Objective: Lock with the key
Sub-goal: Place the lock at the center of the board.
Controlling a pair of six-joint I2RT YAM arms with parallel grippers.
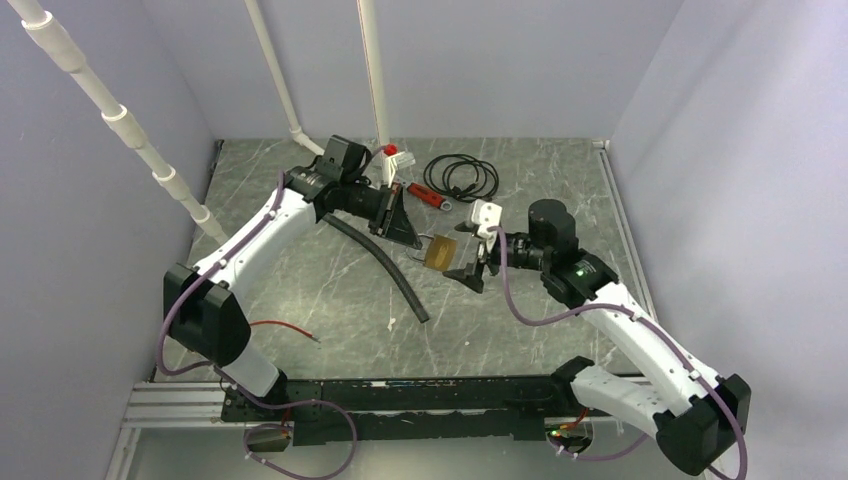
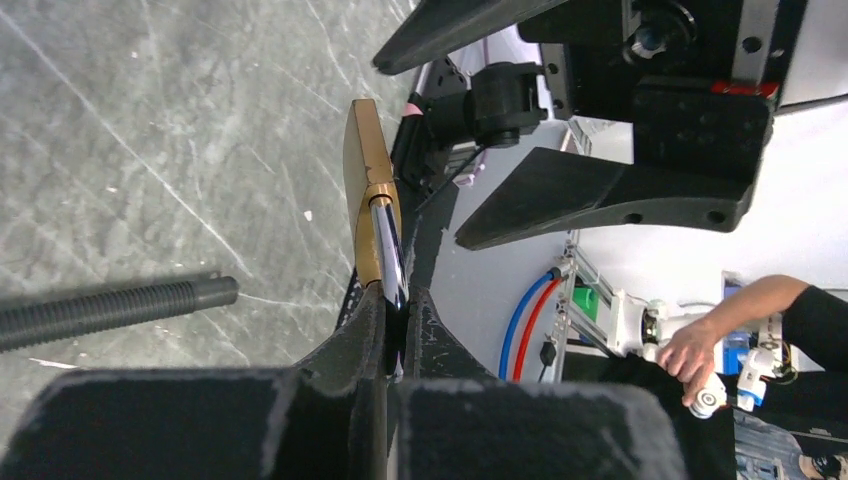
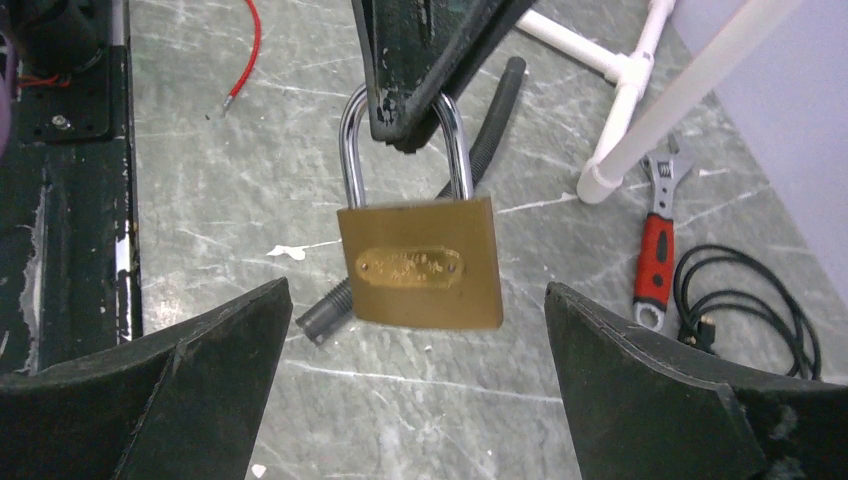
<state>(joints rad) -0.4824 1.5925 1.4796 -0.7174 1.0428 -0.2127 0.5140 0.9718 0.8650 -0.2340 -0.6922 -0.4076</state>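
Note:
A brass padlock point(image 3: 420, 265) with a steel shackle point(image 3: 350, 150) hangs in the air above the table. My left gripper point(image 2: 400, 310) is shut on the shackle's top, and the brass body point(image 2: 362, 160) points away from it. In the top view the left gripper point(image 1: 418, 240) and the padlock point(image 1: 440, 252) are at mid-table. My right gripper point(image 3: 417, 290) is open, its jaws wide apart on either side of the padlock's lower body and clear of it. In the top view the right gripper point(image 1: 468, 262) is just right of the lock. No key is in view.
A black ribbed hose point(image 1: 380, 265) lies under the lock. A red-handled wrench point(image 1: 428, 195) and a black cable coil point(image 1: 462, 178) lie behind. White pipes point(image 1: 375, 80) rise at the back and left. A red wire point(image 1: 285, 328) lies front left.

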